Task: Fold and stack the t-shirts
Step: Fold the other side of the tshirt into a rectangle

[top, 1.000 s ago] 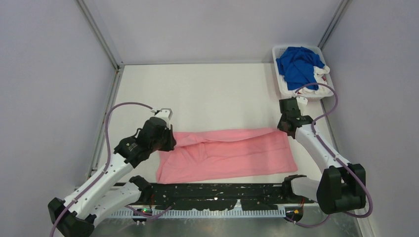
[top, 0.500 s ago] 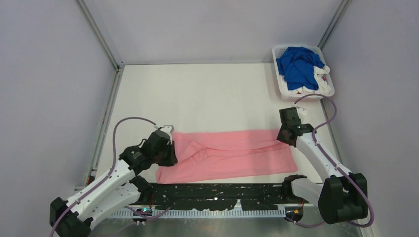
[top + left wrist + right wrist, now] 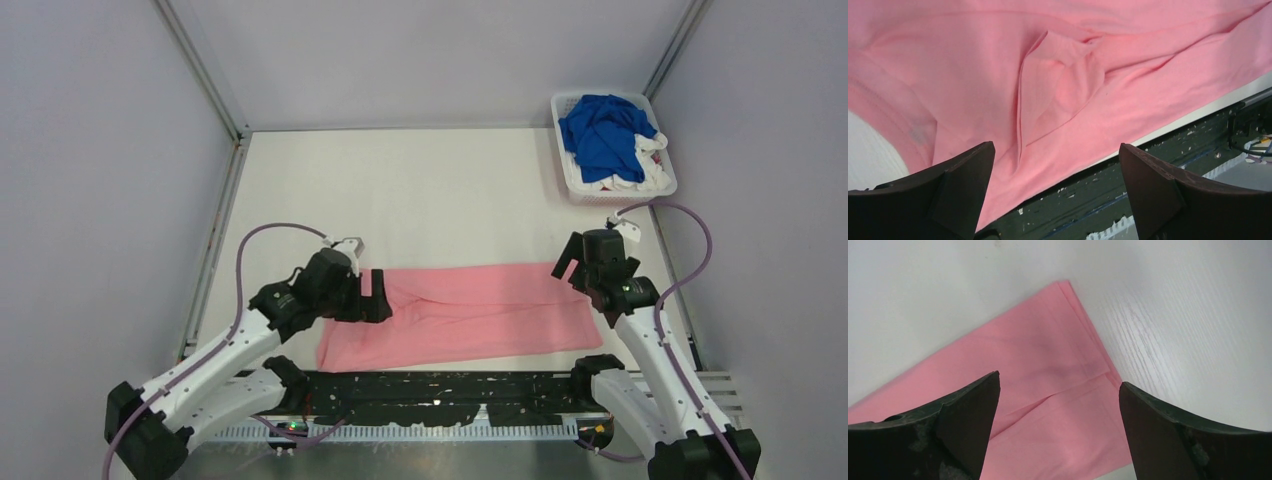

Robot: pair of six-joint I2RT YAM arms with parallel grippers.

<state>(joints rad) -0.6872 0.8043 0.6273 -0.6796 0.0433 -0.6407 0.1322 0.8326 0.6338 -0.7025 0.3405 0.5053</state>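
1. Where the table [image 3: 430, 190] reaches its near edge, the pink t-shirt [image 3: 470, 315] lies in a folded strip.
2. Left gripper [image 3: 380, 297]: jaws apart, over its left end.
3. Right gripper [image 3: 575, 283]: jaws apart, over its right end.
4. Blue t-shirt [image 3: 603, 135]: in the far basket [image 3: 625, 194].

table: one pink shirt, one basket

white table [image 3: 430, 190], faint wood grain visible in the right wrist view. the light pink t-shirt [image 3: 470, 318] lies flat on it near the front edge, folded into a long strip running left to right. a loose fold is bunched up toward the strip's left end. its front edge sits just beside the scuffed black rail [image 3: 440, 385] along the table's near side. a white slatted basket [image 3: 566, 172] stands in the far right corner, well apart from the shirt.
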